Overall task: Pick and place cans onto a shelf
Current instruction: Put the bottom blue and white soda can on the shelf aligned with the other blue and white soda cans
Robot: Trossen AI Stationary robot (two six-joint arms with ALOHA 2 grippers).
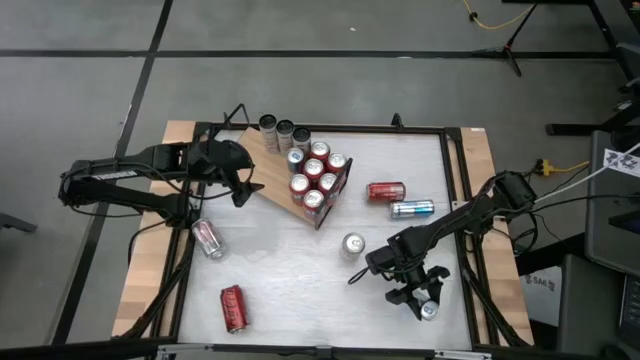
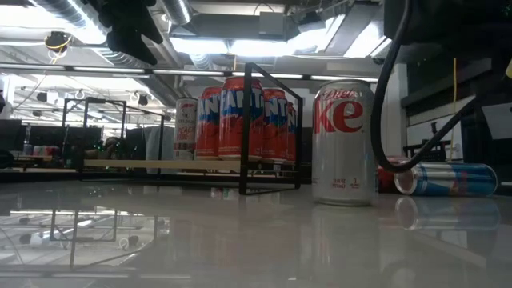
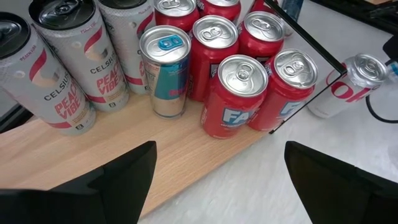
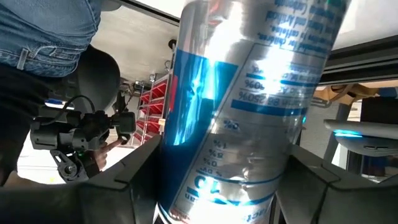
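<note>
The right gripper sits near the table's front right corner, jaws clamped on a slim blue-and-silver can – close to the table edge there; the left gripper hovers over the bare corner of the shelf, jaws wide apart, holding nothing; the shelf lies angled at the back, cans packed against its black frame end. An upright silver can stands mid-table just beside the right arm; two cans lie on their sides behind it; two more lie over on the left – the middle stretch of white top is open room.
</note>
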